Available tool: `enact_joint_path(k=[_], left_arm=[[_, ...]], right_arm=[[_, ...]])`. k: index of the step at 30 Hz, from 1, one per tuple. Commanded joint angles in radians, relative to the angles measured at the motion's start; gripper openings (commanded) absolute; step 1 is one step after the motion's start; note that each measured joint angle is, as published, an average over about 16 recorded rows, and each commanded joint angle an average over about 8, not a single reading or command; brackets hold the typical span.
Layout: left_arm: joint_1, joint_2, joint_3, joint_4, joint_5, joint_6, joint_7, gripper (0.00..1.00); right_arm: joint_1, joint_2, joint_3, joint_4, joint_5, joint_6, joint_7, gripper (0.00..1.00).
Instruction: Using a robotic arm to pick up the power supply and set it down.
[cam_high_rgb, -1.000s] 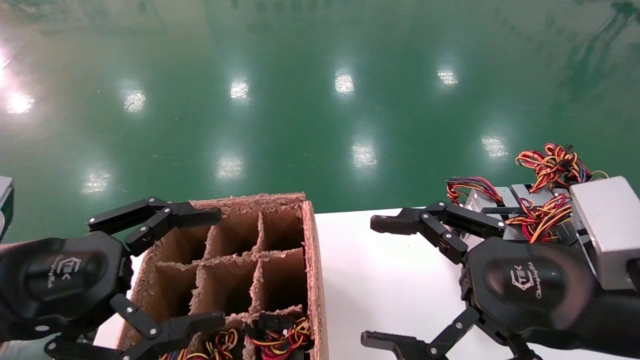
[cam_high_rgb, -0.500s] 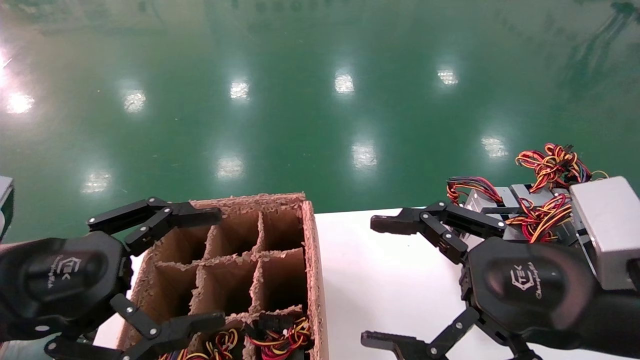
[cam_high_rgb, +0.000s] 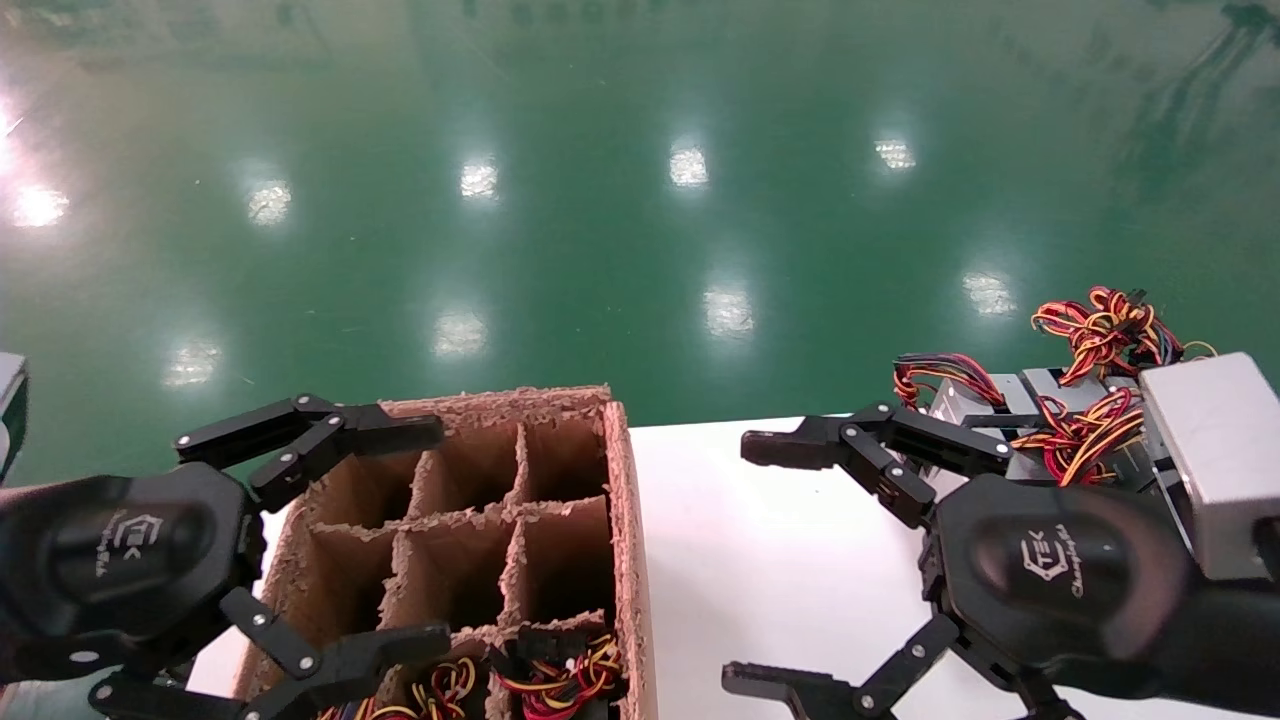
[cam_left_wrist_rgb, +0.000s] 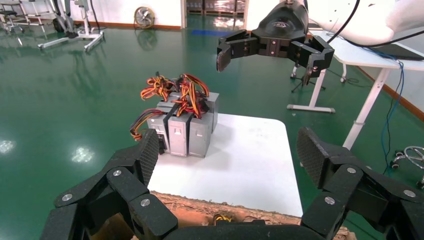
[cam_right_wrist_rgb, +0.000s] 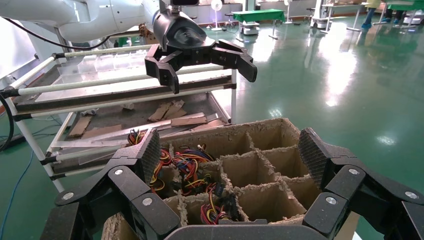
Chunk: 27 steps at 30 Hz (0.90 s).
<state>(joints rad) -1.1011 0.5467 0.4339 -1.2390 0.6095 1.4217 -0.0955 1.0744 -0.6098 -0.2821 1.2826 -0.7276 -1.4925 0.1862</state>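
Several grey power supply boxes (cam_high_rgb: 985, 405) with red, yellow and orange wire bundles stand together at the far right of the white table (cam_high_rgb: 780, 520); the left wrist view shows them too (cam_left_wrist_rgb: 186, 131). More wire bundles (cam_high_rgb: 560, 675) lie in the near cells of the brown carton (cam_high_rgb: 625, 520). My right gripper (cam_high_rgb: 752, 563) hangs open over the table, left of the stacked supplies, with nothing in it. My left gripper (cam_high_rgb: 425, 535) is open and empty over the carton's left side. Each wrist view shows its own wide-open fingers (cam_left_wrist_rgb: 150, 155) (cam_right_wrist_rgb: 150, 155).
The carton's far cells (cam_right_wrist_rgb: 260, 165) hold nothing. A metal rack (cam_right_wrist_rgb: 125, 100) with cardboard scraps stands beyond the carton. Green floor (cam_high_rgb: 640, 200) lies past the table's far edge. A second white table (cam_left_wrist_rgb: 360, 45) stands farther off.
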Motion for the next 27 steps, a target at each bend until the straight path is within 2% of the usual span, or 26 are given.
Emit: enact_joint_path(k=[1, 4, 5, 16, 21, 27], left_arm=[[0.000, 0.000, 0.000, 0.000, 0.000, 0.000, 0.000, 0.46], [0.000, 0.000, 0.000, 0.000, 0.000, 0.000, 0.000, 0.09], [0.000, 0.000, 0.000, 0.000, 0.000, 0.000, 0.000, 0.00], [0.000, 0.000, 0.000, 0.000, 0.000, 0.000, 0.000, 0.00], [0.000, 0.000, 0.000, 0.000, 0.000, 0.000, 0.000, 0.00], [0.000, 0.000, 0.000, 0.000, 0.000, 0.000, 0.000, 0.00]], right_arm=[[0.000, 0.000, 0.000, 0.000, 0.000, 0.000, 0.000, 1.00], [0.000, 0.000, 0.000, 0.000, 0.000, 0.000, 0.000, 1.00], [0.000, 0.000, 0.000, 0.000, 0.000, 0.000, 0.000, 1.00], [0.000, -0.018, -0.012, 0.004, -0.010, -0.002, -0.003, 1.00], [0.024, -0.080, -0.053, 0.007, -0.056, -0.006, -0.013, 1.00], [0.077, -0.185, -0.129, -0.017, -0.163, -0.009, -0.036, 1.00]])
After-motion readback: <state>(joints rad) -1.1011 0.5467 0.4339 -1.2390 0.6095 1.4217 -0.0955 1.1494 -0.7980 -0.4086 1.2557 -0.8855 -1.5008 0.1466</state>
